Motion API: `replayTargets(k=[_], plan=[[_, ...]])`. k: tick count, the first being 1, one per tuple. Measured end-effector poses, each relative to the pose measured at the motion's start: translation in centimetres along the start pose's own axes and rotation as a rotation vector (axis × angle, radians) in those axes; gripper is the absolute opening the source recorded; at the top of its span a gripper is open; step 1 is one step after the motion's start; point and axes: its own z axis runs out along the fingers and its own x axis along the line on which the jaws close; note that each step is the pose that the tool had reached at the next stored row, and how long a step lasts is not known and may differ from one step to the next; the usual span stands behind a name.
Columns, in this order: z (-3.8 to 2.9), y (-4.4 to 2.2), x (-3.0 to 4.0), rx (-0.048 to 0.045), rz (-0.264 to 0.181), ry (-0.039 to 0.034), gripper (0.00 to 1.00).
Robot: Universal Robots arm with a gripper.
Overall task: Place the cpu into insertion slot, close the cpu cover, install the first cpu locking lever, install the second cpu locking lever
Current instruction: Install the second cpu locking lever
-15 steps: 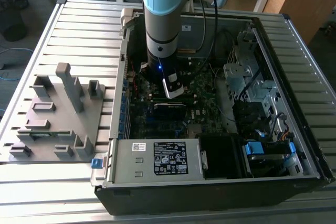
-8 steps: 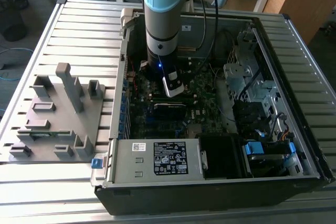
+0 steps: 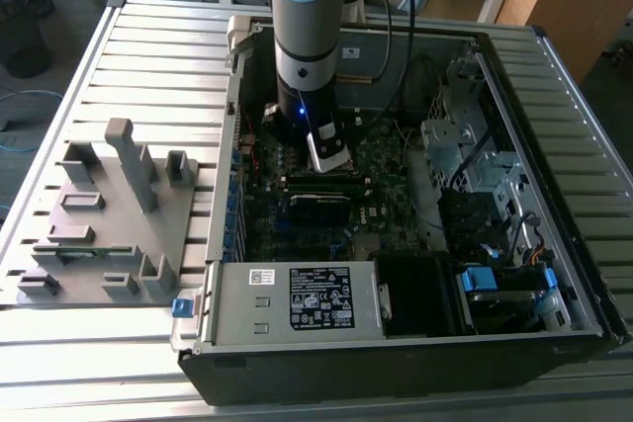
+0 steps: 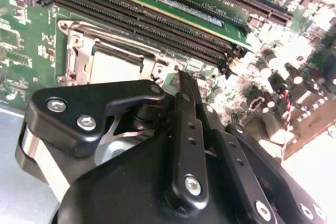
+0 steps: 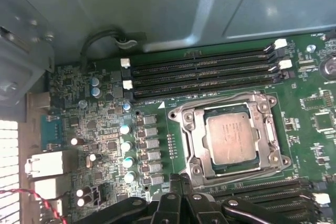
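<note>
Silver-grey cpu (image 5: 234, 139) seated in the insertion slot (image 5: 195, 139), cpu cover (image 5: 230, 103) down around it; levers' state unclear. First wrist view: gripper (image 5: 181, 182) just beside the socket. Second wrist view: fingers (image 4: 185, 90) closed, holding nothing, near the cover

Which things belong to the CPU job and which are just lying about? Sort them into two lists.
Job: cpu, seated in the insertion slot; cpu cover around it; gripper.

Lying about: memory slots; grey fixture plate; power supply box.
</note>
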Motion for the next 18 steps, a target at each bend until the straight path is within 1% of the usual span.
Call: replayTargets(k=[5,7,9,15,18], plan=[[-0.04,0.01,0.00,0.0020,0.000,-0.0004,0.10],[-0.04,0.05,-0.17,0.0023,0.000,-0.0003,0.10],[-0.01,0.12,-0.66,0.0021,0.000,-0.0001,0.10],[0.09,0.41,-2.53,0.0023,0.000,0.0018,0.10],[0.12,0.54,-3.12,0.0025,0.000,0.0024,0.10]])
